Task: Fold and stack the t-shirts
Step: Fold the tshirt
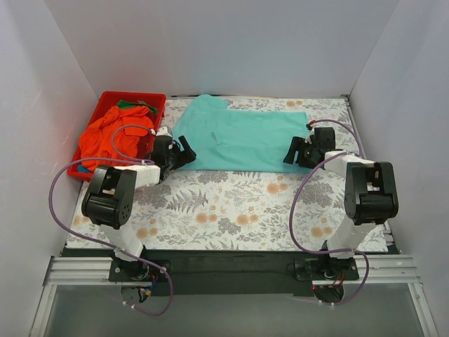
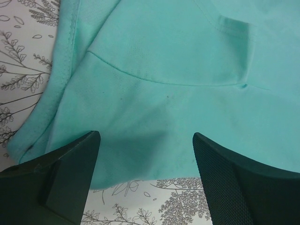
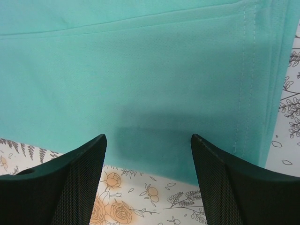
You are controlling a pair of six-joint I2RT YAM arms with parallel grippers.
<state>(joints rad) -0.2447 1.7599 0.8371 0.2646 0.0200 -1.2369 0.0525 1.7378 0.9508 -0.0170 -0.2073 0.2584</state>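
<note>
From above: white walls box in my floral-print worktop. The teal t-shirt lies flat on the far half, its long axis running left to right, and one flap at its left end points toward the back wall. At the far left, the orange-red t-shirt sits crumpled in the red bin. My left tool hangs at the teal shirt's near-left corner and my right tool at its right end. Both are spread and grasp nothing.

Left wrist: my left tool is released, its two dark fingers wide apart over the teal t-shirt. A curved seam crosses the cloth. The shirt's folded edge runs up the left, with the patterned worktop showing beside and below it.

Right wrist: my right tool is likewise released, fingers parted above the teal t-shirt. A stitched hem runs up the right side. The shirt's near edge ends between the fingers, and past it the worktop shows orange blossoms.
</note>
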